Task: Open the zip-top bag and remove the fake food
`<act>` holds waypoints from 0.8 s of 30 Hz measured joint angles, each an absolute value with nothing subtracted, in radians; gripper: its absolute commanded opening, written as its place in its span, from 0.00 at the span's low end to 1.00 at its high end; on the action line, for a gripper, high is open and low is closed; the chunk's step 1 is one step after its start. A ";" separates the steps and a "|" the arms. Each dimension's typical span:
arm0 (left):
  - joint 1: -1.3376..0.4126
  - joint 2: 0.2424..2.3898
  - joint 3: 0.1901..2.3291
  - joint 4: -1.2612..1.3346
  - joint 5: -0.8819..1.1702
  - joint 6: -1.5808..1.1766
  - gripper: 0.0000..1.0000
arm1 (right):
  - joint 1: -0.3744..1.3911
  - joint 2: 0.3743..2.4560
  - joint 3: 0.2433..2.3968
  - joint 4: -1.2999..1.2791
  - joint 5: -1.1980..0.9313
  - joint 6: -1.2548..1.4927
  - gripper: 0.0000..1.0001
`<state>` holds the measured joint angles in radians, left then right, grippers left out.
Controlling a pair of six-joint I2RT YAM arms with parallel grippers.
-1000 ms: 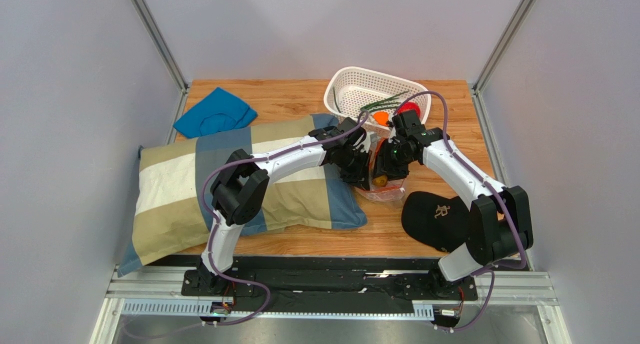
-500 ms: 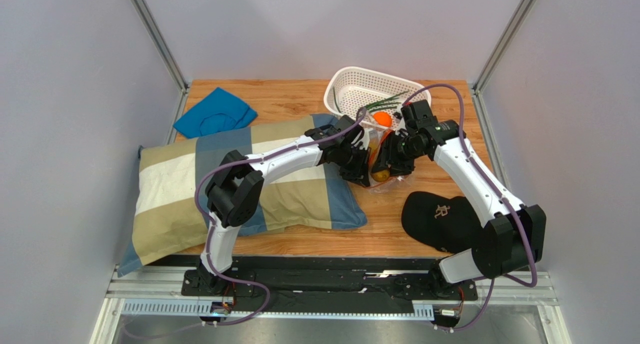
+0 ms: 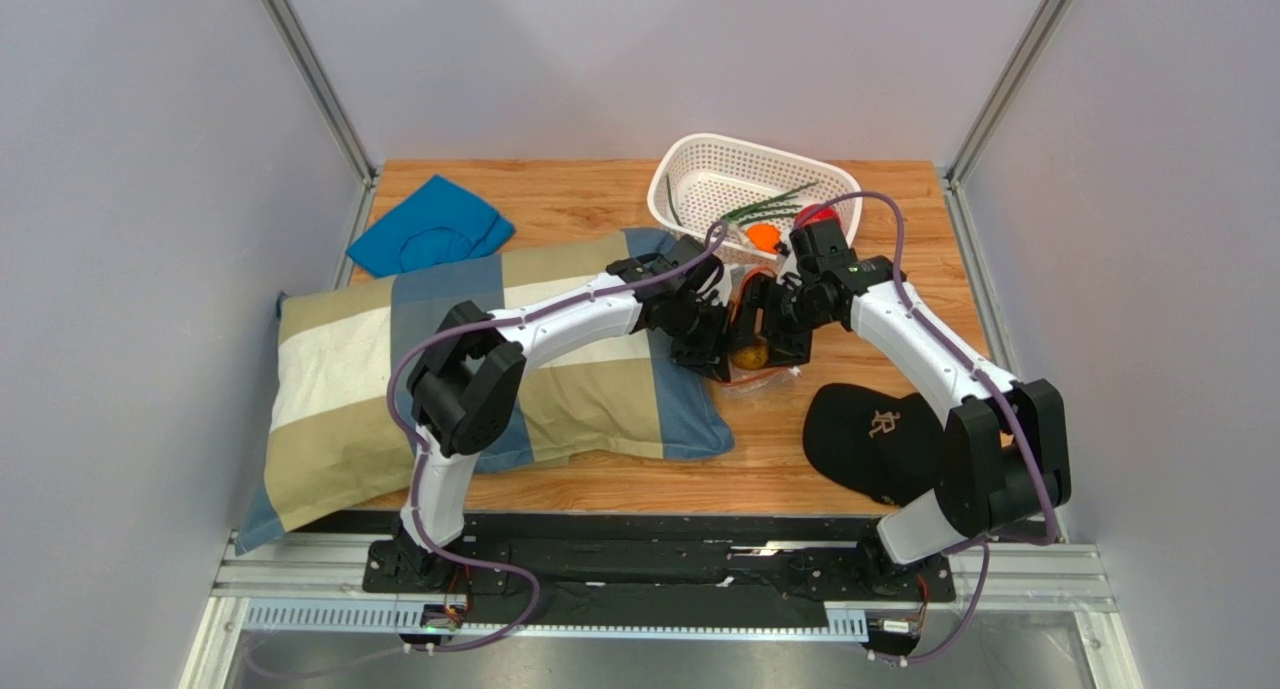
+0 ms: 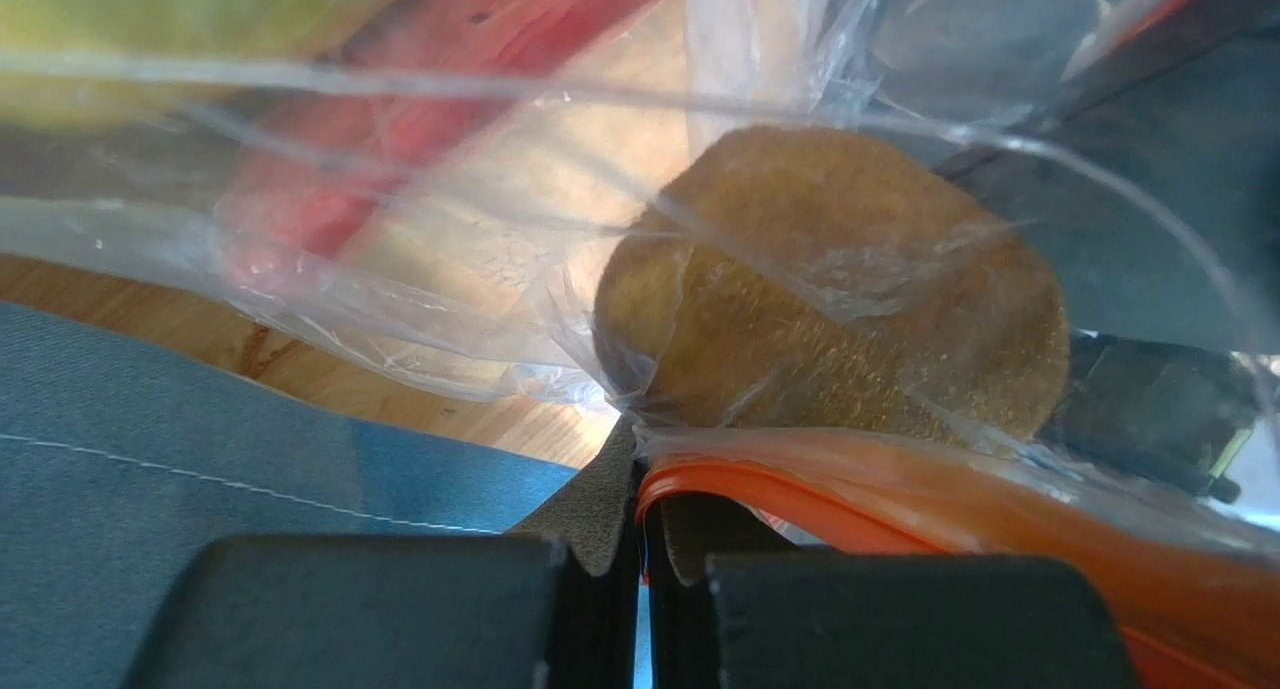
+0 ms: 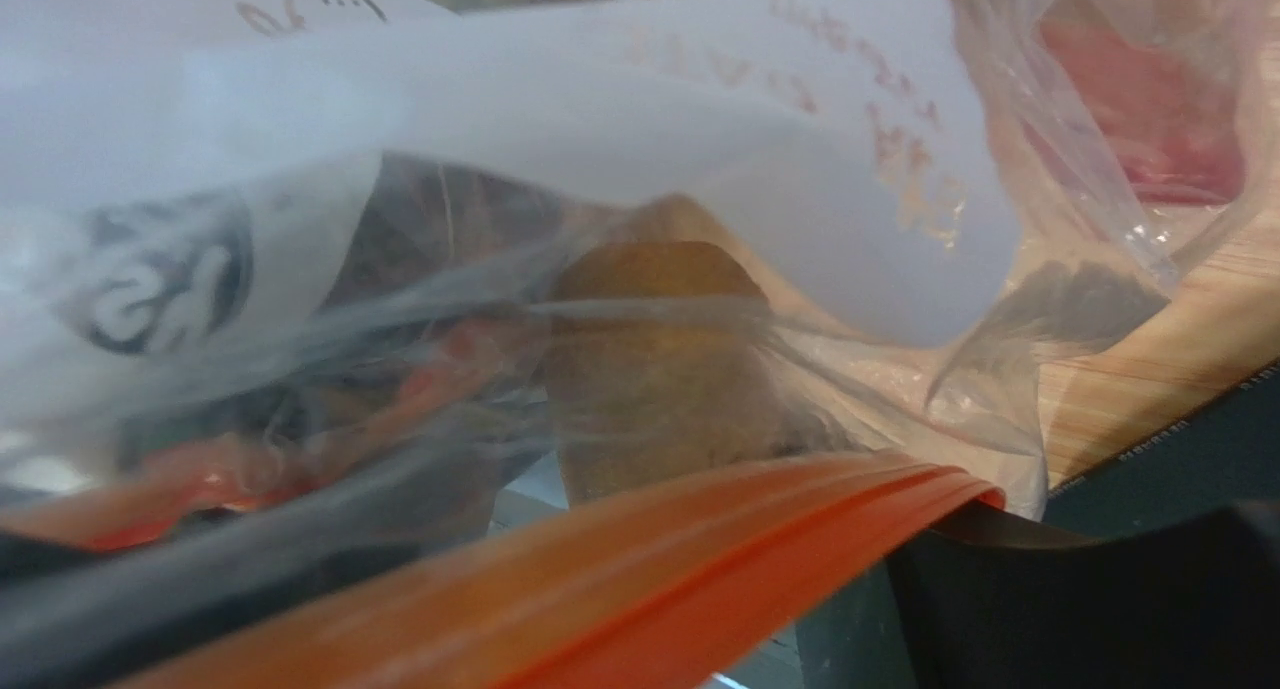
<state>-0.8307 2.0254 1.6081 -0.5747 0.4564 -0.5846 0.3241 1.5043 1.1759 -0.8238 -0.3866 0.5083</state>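
Note:
The clear zip-top bag [image 3: 748, 347] hangs bunched between my two grippers above the table, just right of the pillow. My left gripper [image 3: 703, 334] is shut on its orange-red zip strip [image 4: 842, 487], with the pads pinching the strip's end. My right gripper [image 3: 775, 317] is open at the other side; the strip [image 5: 601, 569] runs across its view to one dark finger [image 5: 1097, 599]. Inside the bag I see a brown kiwi-like piece [image 4: 827, 292], a red piece [image 4: 451, 59] and a green piece [image 4: 150, 14]. An orange [image 3: 763, 236], a red fruit [image 3: 816, 212] and a green leafy vegetable [image 3: 766, 206] show behind the grippers by the basket.
A white perforated basket [image 3: 706, 179] stands at the back right. A checked pillow [image 3: 376, 374] fills the left half under my left arm. A blue cloth [image 3: 431, 224] lies back left. A black cap [image 3: 872, 442] lies front right.
The bag has come up off the table and drawn in between the grippers. My right gripper swung out to the back right, then came back toward the left gripper.

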 measured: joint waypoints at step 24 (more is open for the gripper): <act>-0.836 2.027 1.605 -0.535 0.480 -0.581 0.00 | 0.331 1.510 1.332 -0.990 -0.278 0.471 0.00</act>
